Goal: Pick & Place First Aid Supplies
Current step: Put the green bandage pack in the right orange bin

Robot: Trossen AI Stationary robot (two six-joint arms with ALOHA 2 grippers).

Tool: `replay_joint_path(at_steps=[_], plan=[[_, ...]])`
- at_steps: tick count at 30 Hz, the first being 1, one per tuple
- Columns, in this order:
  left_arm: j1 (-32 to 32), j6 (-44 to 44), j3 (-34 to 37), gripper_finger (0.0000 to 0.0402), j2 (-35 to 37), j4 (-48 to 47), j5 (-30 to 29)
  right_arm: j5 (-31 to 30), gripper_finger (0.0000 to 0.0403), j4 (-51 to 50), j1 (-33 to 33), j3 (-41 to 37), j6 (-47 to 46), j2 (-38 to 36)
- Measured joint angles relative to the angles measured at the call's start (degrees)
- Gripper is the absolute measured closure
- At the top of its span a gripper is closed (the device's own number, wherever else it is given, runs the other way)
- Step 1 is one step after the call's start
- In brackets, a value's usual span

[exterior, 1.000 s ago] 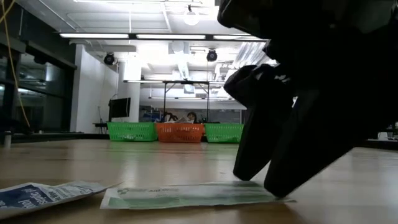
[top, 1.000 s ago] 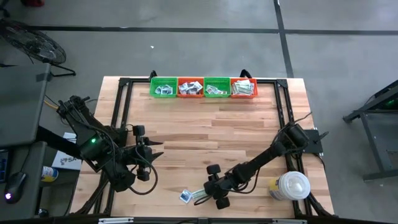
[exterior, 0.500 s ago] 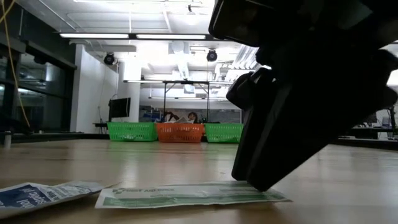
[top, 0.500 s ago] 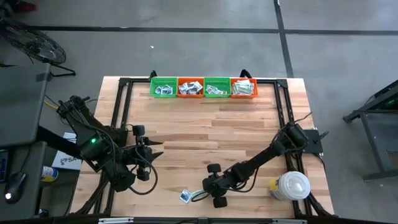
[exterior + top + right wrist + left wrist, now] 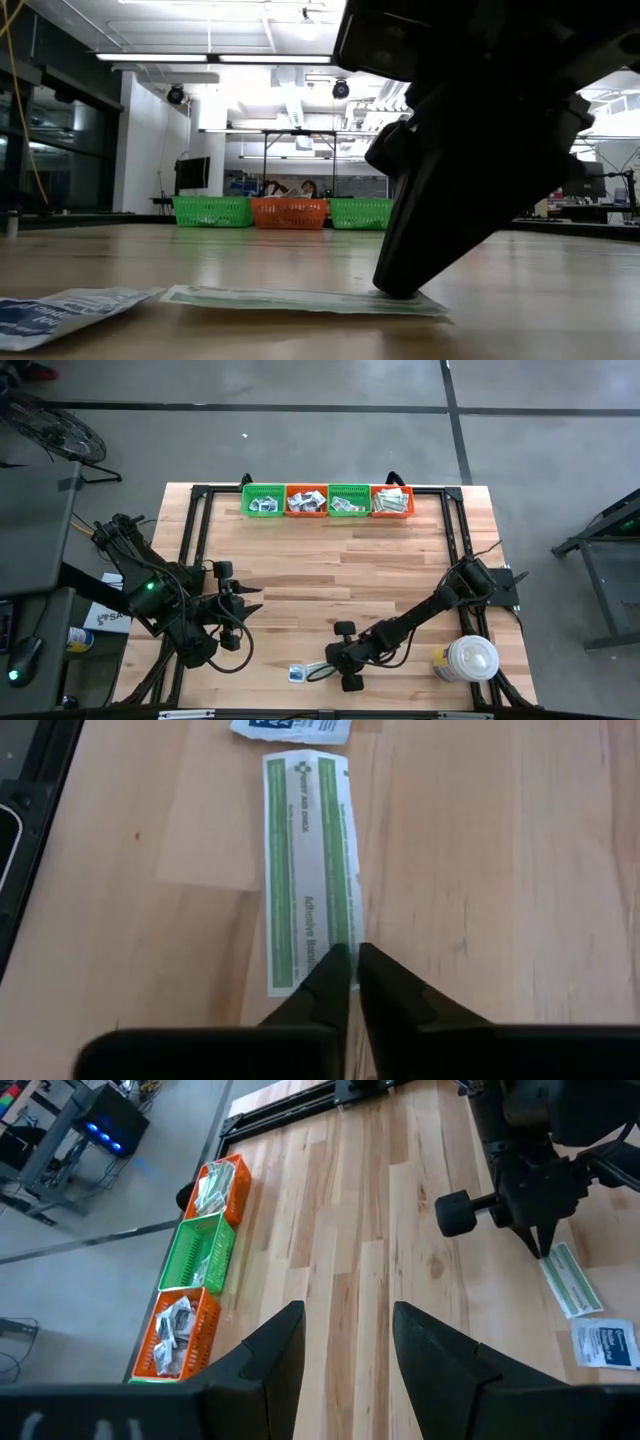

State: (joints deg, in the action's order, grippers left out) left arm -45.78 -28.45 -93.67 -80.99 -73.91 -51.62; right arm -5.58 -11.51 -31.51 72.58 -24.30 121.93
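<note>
The green strip [image 5: 308, 870] lies flat near the table's front edge, its near end pinched by the right gripper [image 5: 348, 966]. It is judged light, thin and floppy (apt to slide), so an end edge is best taken. A white packet [image 5: 297, 675] lies just beyond its far end. The baskets [image 5: 327, 501] stand side by side; the left gripper [image 5: 347, 1342] waits spread

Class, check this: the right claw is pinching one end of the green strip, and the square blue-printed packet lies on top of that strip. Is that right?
Not quite. The right claw pinches the strip, but the packet lies beside its far end, not on top. The right wrist view shows it.
</note>
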Motion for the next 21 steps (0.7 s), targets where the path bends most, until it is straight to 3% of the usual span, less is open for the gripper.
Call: replay_joint_path(at_steps=[9, 21], plan=[[0.00, -0.07, 0.00, 0.0253, 0.00, -0.17, 0.04, 0.83, 0.0402, -0.02, 0.00, -0.05, -1.81, -0.30], [0.00, -0.04, 0.00, 0.0253, 0.00, -0.17, 0.07, -4.84, 0.0402, -4.50, -0.51, -0.77, -2.57, -6.83]])
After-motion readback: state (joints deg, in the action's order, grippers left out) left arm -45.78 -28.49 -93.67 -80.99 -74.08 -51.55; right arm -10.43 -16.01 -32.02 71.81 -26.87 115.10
